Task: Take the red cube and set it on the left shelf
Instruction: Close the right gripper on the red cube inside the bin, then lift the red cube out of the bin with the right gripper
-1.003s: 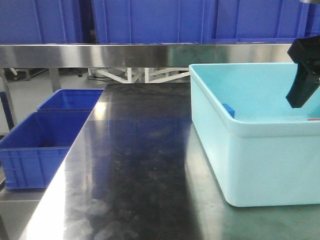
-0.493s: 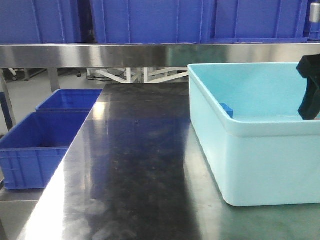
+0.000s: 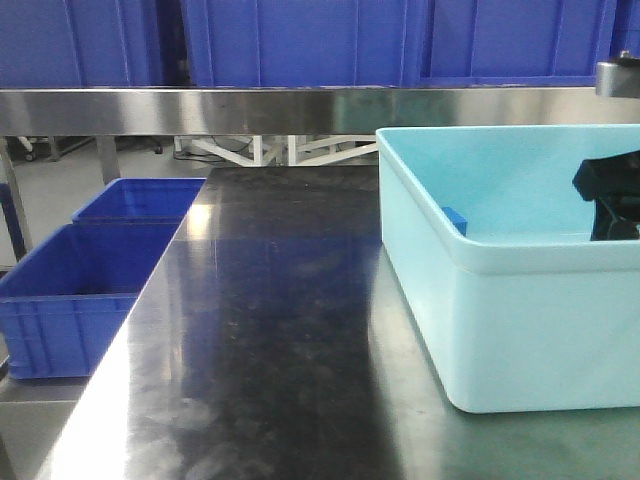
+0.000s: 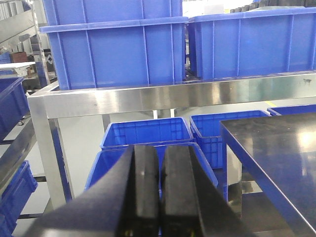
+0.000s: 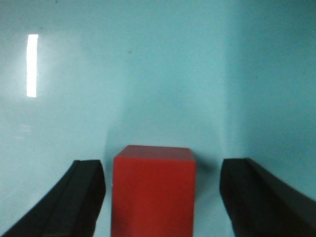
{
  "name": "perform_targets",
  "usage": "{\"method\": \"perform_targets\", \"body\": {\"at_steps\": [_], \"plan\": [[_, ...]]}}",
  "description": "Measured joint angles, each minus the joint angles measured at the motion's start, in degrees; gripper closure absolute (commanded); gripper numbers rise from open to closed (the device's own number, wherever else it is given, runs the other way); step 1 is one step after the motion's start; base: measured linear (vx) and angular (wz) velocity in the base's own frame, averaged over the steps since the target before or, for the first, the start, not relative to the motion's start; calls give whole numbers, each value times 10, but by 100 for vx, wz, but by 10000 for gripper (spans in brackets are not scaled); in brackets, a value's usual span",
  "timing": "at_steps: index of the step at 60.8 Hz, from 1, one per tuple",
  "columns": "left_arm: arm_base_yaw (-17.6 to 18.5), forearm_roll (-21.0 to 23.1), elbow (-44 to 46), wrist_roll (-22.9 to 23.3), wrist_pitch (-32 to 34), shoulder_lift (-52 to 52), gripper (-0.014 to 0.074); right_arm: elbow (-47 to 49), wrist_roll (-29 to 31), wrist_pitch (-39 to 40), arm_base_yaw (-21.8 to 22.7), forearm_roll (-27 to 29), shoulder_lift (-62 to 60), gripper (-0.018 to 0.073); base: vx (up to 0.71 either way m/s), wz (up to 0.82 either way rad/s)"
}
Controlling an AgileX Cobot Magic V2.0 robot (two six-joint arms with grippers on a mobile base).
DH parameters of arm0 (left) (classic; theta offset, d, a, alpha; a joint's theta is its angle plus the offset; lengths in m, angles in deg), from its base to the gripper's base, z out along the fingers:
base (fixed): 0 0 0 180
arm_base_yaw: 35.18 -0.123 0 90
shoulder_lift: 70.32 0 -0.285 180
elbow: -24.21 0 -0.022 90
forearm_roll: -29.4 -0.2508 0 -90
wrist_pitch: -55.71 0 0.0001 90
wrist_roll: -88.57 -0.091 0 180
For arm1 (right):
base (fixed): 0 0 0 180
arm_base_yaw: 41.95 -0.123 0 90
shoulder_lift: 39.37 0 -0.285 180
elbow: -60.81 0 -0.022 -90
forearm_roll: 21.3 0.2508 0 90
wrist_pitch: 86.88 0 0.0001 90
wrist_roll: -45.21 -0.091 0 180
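The red cube (image 5: 153, 190) sits on the floor of the pale-blue tub (image 3: 520, 300); the front view does not show it. My right gripper (image 5: 162, 173) is open and straddles the cube, the left finger close to it and the right finger further off. In the front view the right gripper (image 3: 612, 200) reaches down inside the tub at the right edge. My left gripper (image 4: 159, 165) is shut and empty, off the table's left side. The left shelf (image 4: 173, 96) is a steel rack with a front rail carrying dark-blue crates (image 4: 113, 44). Its rail (image 3: 250, 108) also shows in the front view.
A small blue block (image 3: 455, 218) lies inside the tub by its left wall. The tub stands on the dark steel tabletop (image 3: 270, 330). Two open blue crates (image 3: 80, 290) sit low to the left of the table, below the rack.
My right gripper has dropped lower into the tub. The tub and the blue block have not moved.
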Motion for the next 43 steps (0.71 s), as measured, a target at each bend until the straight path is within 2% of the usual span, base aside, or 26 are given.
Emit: {"method": "perform_targets", "body": {"at_steps": [3,8,18,23,43], "plan": [[0,0,0,0,0,0,491,1,0,1,0,0,4,-2,0,0],[0,0,0,0,0,0,491,1,0,1,0,0,9,116,0,0],[0,0,0,0,0,0,491,1,0,6,-4,0,9,519,0,0],[0,0,0,0,0,0,491,1,0,9,-11,0,-4,482,0,0],[0,0,0,0,0,0,491,1,0,74,-50,0,-174,510,0,0]]}}
